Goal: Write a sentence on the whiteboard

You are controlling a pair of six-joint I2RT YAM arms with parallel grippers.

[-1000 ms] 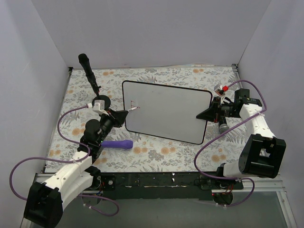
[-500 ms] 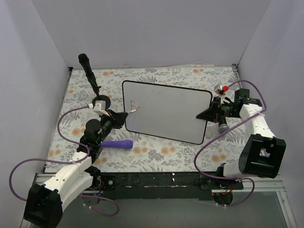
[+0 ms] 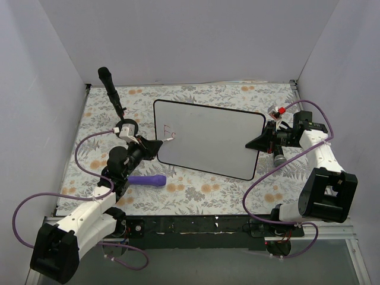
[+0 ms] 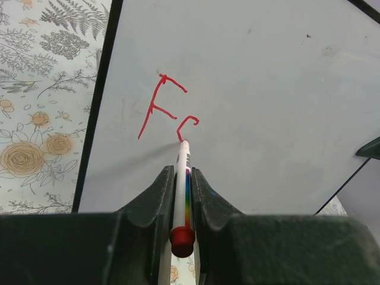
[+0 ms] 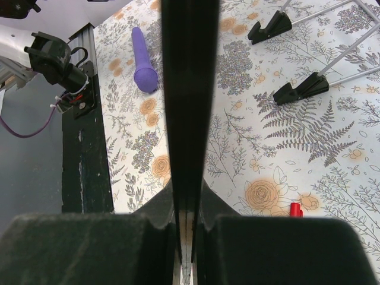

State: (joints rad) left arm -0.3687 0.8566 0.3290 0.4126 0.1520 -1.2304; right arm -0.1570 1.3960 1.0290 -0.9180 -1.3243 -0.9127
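As my left gripper (image 4: 180, 171) clamps tight on the slim white marker pen with the rainbow stripe and red end plug (image 4: 183, 161), the pen's tip touches the large glossy white whiteboard with the thin black frame (image 4: 267, 83). The board stands tilted on the floral-patterned table cover (image 3: 202, 190) between my two arms. Just beyond the tip sits the sentence (image 4: 165, 107), so far only a red handwritten "F" and the first curl of a second letter, close to the board's left edge. At the far right edge, my right gripper (image 5: 189, 199) is closed hard on the black frame, steadying it.

The risks, as I judge them: pressing too firmly could push the pen back through my jaws or tilt it, breaking the stroke. Dragging sideways could shift the board on its feet if the far grip slips, skewing the line. Letters this large may also crowd the remaining words.
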